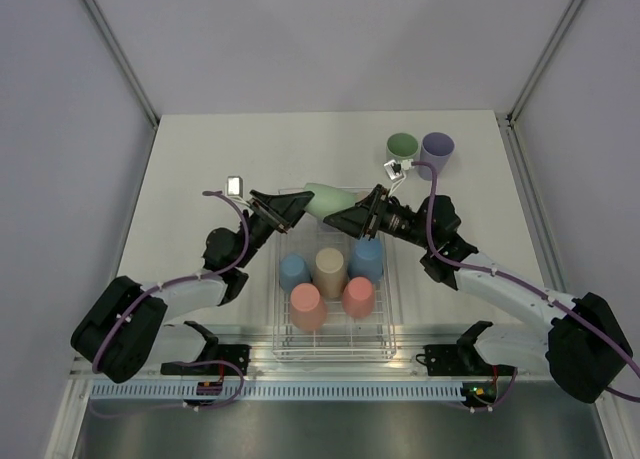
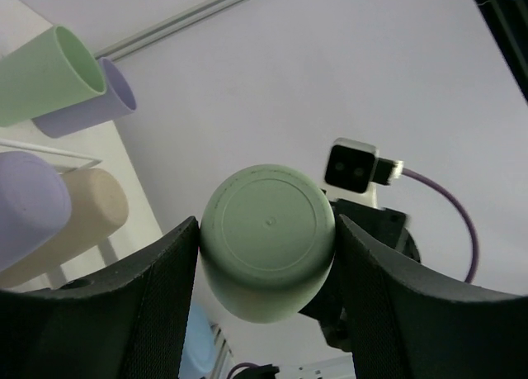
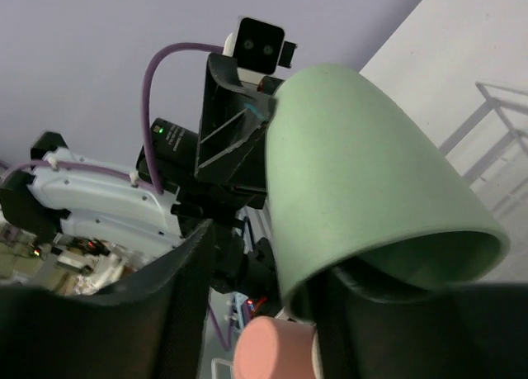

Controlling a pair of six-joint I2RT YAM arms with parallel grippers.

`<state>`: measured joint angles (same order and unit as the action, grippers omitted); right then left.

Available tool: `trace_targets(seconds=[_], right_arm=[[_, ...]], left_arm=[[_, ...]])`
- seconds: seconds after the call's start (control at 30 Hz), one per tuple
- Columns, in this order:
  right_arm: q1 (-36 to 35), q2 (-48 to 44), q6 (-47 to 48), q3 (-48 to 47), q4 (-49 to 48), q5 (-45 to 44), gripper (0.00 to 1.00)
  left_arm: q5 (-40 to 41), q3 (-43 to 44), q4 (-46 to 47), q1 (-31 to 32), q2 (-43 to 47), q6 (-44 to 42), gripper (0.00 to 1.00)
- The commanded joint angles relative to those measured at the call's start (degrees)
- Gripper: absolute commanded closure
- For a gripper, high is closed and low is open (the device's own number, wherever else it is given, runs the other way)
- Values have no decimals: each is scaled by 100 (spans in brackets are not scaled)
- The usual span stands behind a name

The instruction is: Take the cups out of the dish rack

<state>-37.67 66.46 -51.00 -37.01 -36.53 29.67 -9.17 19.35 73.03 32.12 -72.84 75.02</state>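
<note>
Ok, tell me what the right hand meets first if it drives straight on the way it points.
The right hand would meet the green cup, which is held sideways in the air right at its fingertips. Just beyond, the left hand grips the cup's base.

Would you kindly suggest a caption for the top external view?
Left gripper holds a green cup sideways above the dish rack, right gripper at its rim; seven cups sit inside.

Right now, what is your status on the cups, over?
Left gripper shut on green cup, above dish rack. Right gripper open at its rim. Seven cups in rack, two cups out. No obstruction seen.
</note>
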Motion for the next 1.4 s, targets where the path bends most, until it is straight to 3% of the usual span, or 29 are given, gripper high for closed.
trace_targets(seconds=[0.0,0.07,0.1,0.13,0.2,0.23,0.3,0.33,0.37,0.43,0.53,0.6,0.7,0.73,0.8,0.97,1.37], right_arm=[[-47,-141,143,-201,-372,-162,54],[-47,-203,283,-262,-153,-277,74],[-39,-221,336,-297,-57,-330,93],[-47,-238,398,-324,188,-435,99],[-47,-326,608,-403,383,-558,99],[-47,-370,679,-438,662,-759,99],[-39,-545,1065,-639,1102,-988,99],[-39,-607,1231,-736,1731,-1172,99],[-39,-695,1407,-981,2077,-1540,99],[-39,-704,1969,-1272,3171,-1989,99],[-47,-634,2577,-1904,4544,-2930,99],[-39,-424,2770,-2510,5276,-4242,99],[31,348,2991,-3626,7293,-5886,99],[93,786,3008,-3846,7597,-5981,99],[644,1140,3096,-4252,7959,-5371,99],[1726,2019,3307,-4428,8495,-5112,99],[2167,3276,3597,-4454,8365,-4383,99]], left_arm=[[-129,262,660,110,59,39,98],[-173,279,546,110,85,-14,98],[-234,297,397,110,112,-32,98],[-269,306,317,110,129,-49,97],[-305,315,185,110,182,-154,88],[-296,315,-50,110,278,-277,67],[-209,288,-437,49,445,-453,38],[-121,297,-1135,23,733,-558,7],[19,358,-1682,-21,910,-837,1],[537,516,-3259,-30,1497,-1451,0],[1126,841,-4591,-30,1956,-2155,0],[1372,1078,-5138,-30,2256,-2439,0],[1471,1369,-5896,-30,2371,-2878,0],[1445,1430,-6002,-30,2371,-2923,0],[1330,1553,-6257,-30,2283,-3002,0],[1233,1651,-6548,-30,2204,-3029,0],[1199,1615,-6671,-21,2292,-3161,0]])
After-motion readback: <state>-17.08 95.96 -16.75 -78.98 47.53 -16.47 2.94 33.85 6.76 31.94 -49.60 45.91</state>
